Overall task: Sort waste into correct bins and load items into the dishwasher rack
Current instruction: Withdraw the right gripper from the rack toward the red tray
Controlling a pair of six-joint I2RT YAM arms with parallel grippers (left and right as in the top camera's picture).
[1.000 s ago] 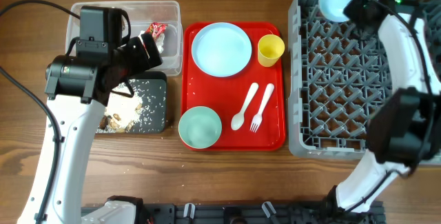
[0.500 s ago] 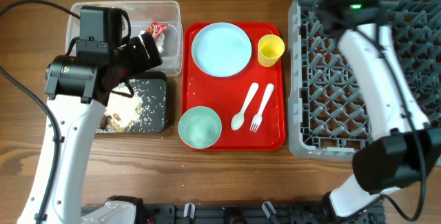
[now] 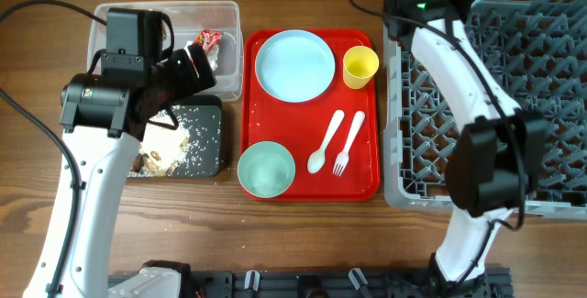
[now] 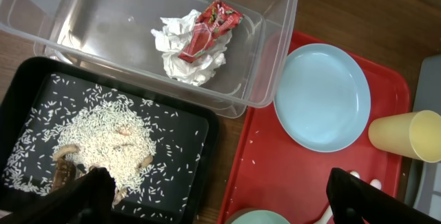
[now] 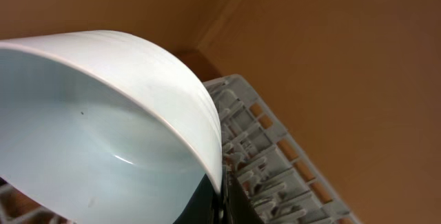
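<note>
Overhead: flat red tray [image 3: 367, 183] carries pale blue round plate [image 3: 294, 65], small yellow cup [image 3: 359, 66], pale mint bowl [image 3: 266, 169], white plastic spoon [image 3: 326, 140], fork [image 3: 348, 142]; grey lattice rack [image 3: 550, 87] beside.
Left wrist: clear plastic tub [image 4: 275, 17] holds crumpled white napkin [image 4: 182, 62], red shiny wrapper [image 4: 210, 31]; black tray [image 4: 186, 176] holds rice [image 4: 103, 138]. My left gripper [image 4: 217, 189] spread wide above, empty.
Right wrist: my right gripper [image 5: 222, 207] pinches rim of pale blue bowl [image 5: 89, 141], rack just behind.

A brown wooden worktop [image 3: 303, 243] with long, streaky grain running left to right forms the ground of the overhead view. The light on it is even, with only soft, short shadows and no hard glare. In the right wrist view a blurred orange-brown surface [image 5: 344, 58] lies behind, crossed by a pale diagonal seam [image 5: 227, 10]. Whether it is wall or wood cannot be told.
</note>
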